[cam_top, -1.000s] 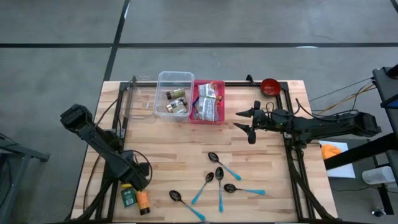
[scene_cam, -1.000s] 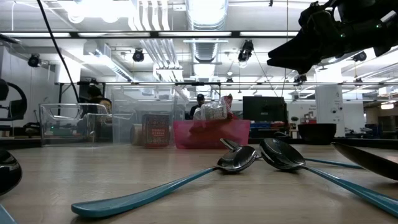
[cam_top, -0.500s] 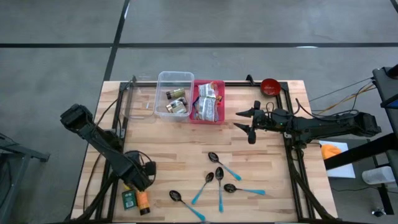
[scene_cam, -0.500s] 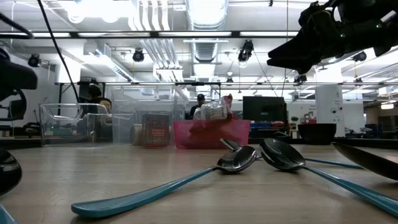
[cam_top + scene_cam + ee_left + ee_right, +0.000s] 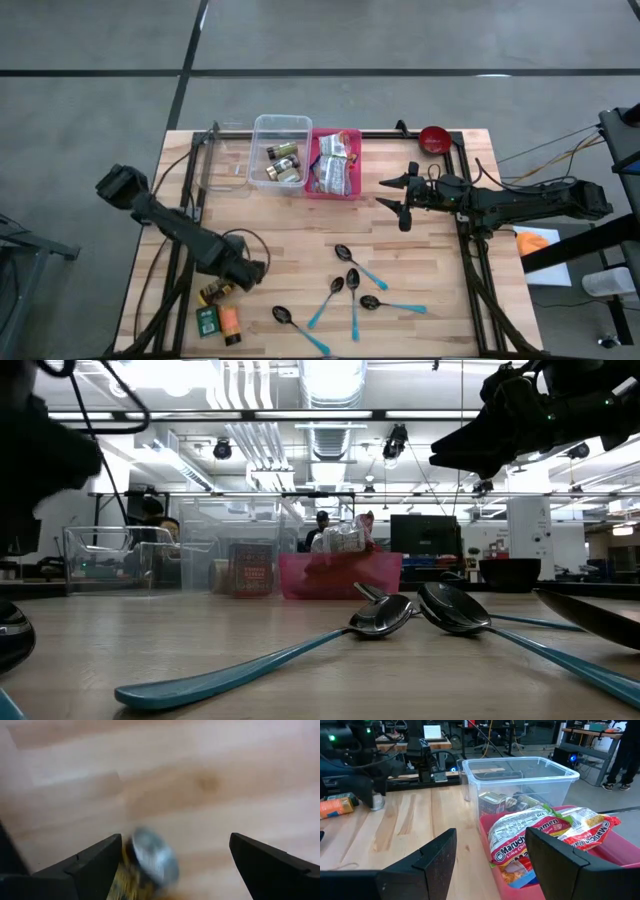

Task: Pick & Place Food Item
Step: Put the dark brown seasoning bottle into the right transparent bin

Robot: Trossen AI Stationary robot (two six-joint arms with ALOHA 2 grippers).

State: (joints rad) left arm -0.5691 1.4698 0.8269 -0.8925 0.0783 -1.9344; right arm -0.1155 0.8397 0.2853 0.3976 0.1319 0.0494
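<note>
The left gripper (image 5: 252,270) stood wide apart and empty above the wooden table (image 5: 290,240); a small silver-lidded yellow jar (image 5: 150,862) lay just beside its fingers (image 5: 95,862); the right gripper (image 5: 392,192) hung parted, holding nothing, near the pink plastic bin (image 5: 335,190) of noodle packets (image 5: 527,832).

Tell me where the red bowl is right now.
In the high view, the red bowl sits at the table's far right corner, right of the pink bin.
</note>
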